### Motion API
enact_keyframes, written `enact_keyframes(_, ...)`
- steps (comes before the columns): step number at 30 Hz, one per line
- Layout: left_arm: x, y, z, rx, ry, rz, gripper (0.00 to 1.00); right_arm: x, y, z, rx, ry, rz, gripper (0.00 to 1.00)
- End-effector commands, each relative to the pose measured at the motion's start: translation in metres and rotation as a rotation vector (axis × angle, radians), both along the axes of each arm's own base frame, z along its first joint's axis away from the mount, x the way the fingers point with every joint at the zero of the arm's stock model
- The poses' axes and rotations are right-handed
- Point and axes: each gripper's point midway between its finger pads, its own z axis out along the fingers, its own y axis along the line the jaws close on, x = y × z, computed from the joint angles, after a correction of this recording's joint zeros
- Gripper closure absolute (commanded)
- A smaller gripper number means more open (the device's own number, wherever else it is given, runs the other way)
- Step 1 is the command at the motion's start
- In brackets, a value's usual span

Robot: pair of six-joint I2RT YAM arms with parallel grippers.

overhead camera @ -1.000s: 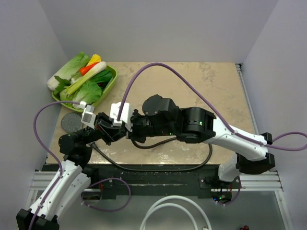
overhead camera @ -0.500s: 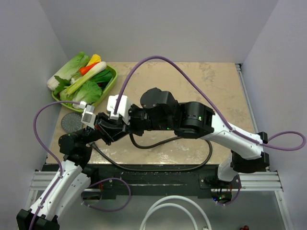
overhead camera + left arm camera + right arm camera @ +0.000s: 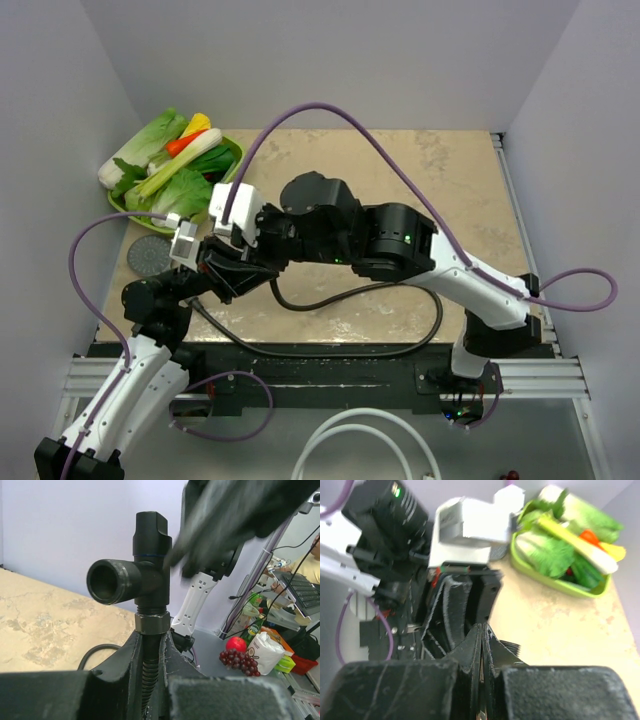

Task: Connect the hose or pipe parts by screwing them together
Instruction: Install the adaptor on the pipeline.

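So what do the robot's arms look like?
Both arms mix white shells with chunky black joints. The left arm and right arm each trail a thin purple cable. White camera boxes sit at the wrists, a green light glows on the right arm, and the fingers are black.

beige stone-patterned table (image 3: 450, 180), pale walls (image 3: 300, 60)

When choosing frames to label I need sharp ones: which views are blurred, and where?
Top view: sharp, evenly lit. Left wrist: black fitting and hose crisp, the right arm beside them smeared. Right wrist: soft throughout, vegetables fuzzy.
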Motion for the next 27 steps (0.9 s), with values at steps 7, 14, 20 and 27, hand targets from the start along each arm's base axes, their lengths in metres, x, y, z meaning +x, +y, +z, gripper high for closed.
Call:
enact_keyframes(7,-0.012,0.006,0.029,-0.034,-0.157,0.026,1.0,0.006,-0.067,0.115,0.409,-0.116,-0.121,1.0)
enact_keyframes(14,-0.013,0.007,0.029,-0.031,-0.177,0.032,1.0,0.013,-0.11,0.113,0.521,-0.084,-0.242,0.61)
enact_keyframes(20,-0.014,0.007,0.03,-0.034,-0.188,0.032,1.0,0.015,-0.111,0.089,0.505,-0.076,-0.261,0.18)
enact_keyframes(27,-0.005,0.008,0.033,-0.024,-0.206,0.085,1.0,0.02,-0.081,0.066,0.476,0.02,-0.288,0.09)
